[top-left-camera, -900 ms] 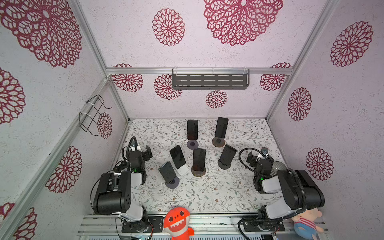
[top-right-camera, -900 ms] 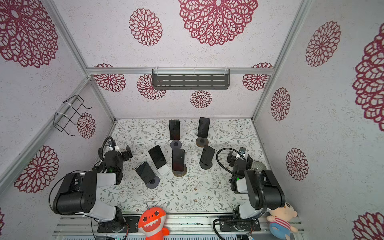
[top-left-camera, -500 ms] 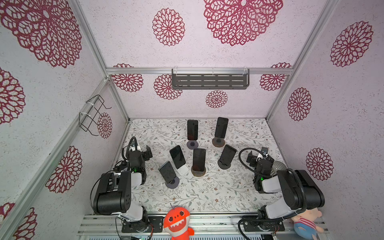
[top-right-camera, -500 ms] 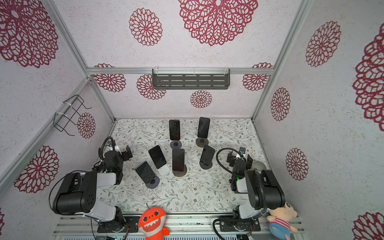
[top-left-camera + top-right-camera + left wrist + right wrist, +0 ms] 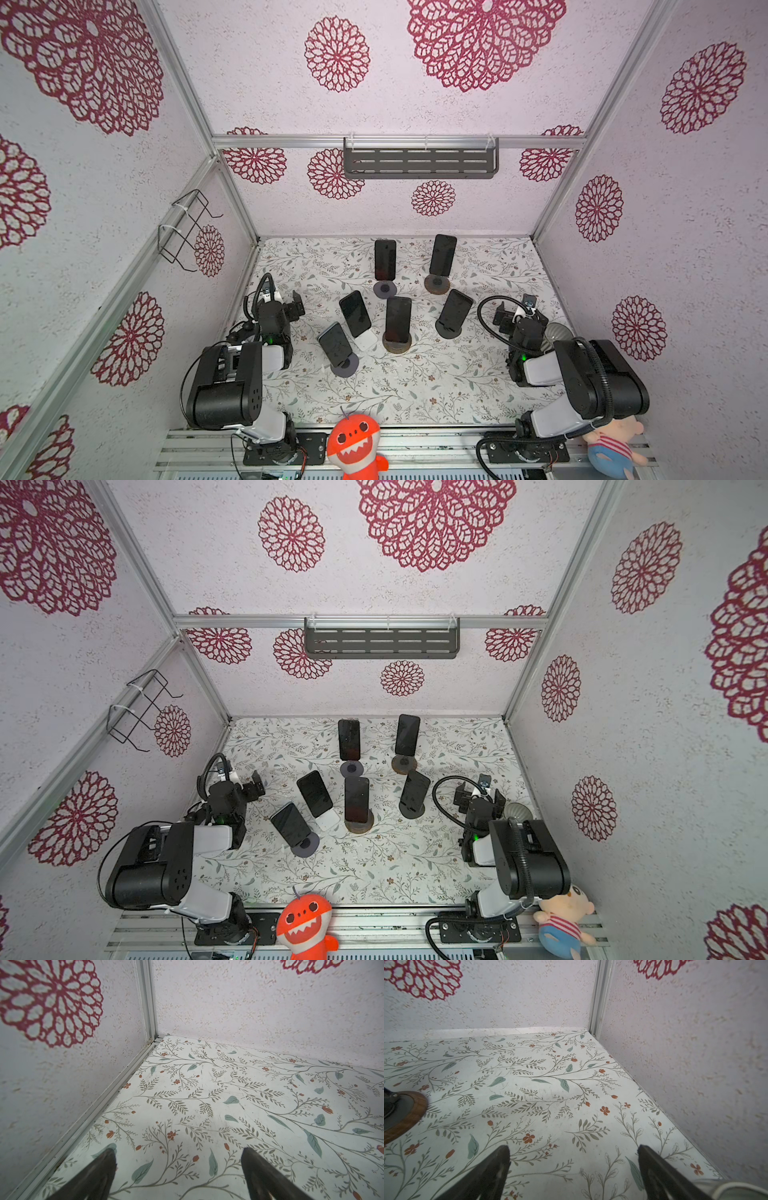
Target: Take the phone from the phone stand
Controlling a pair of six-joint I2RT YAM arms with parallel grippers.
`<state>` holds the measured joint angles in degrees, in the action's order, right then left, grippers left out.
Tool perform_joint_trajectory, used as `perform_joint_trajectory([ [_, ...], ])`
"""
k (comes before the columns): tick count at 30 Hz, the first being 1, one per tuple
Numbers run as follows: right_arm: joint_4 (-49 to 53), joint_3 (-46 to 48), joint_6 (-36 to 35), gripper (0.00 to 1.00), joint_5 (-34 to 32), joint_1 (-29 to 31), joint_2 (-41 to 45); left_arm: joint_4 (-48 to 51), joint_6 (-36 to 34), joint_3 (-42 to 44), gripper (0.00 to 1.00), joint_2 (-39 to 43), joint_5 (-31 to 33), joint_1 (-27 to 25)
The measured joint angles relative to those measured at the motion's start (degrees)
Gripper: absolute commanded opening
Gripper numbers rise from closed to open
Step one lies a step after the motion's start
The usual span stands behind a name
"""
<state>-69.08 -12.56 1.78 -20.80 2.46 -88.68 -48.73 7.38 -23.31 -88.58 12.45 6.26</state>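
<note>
Across the middle of the floral table (image 5: 415,386), six phones (image 5: 398,318) lean back on their stands (image 5: 397,347), screens tilted toward the arms, which leaves the upper edges free to pinch. The frontmost phone (image 5: 336,344), on a grey round stand (image 5: 347,366), is closest to the left gripper (image 5: 291,307). Neither arm seems to have started. The left gripper and right gripper (image 5: 515,307) sit folded at the table's sides, well apart from every phone, fingers spread wide and empty, aimed at the back corners. A wood-rimmed base (image 5: 404,1113) at the right wrist view's edge is probably a rear stand's, though too little shows.
</note>
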Motion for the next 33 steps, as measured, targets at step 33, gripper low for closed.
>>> perform_joint_trajectory([
  [33,93.74,-45.79,0.83,0.90,35.12,0.00,32.70,70.88,5.75,-42.45,0.94,28.24,-18.67,-12.92],
])
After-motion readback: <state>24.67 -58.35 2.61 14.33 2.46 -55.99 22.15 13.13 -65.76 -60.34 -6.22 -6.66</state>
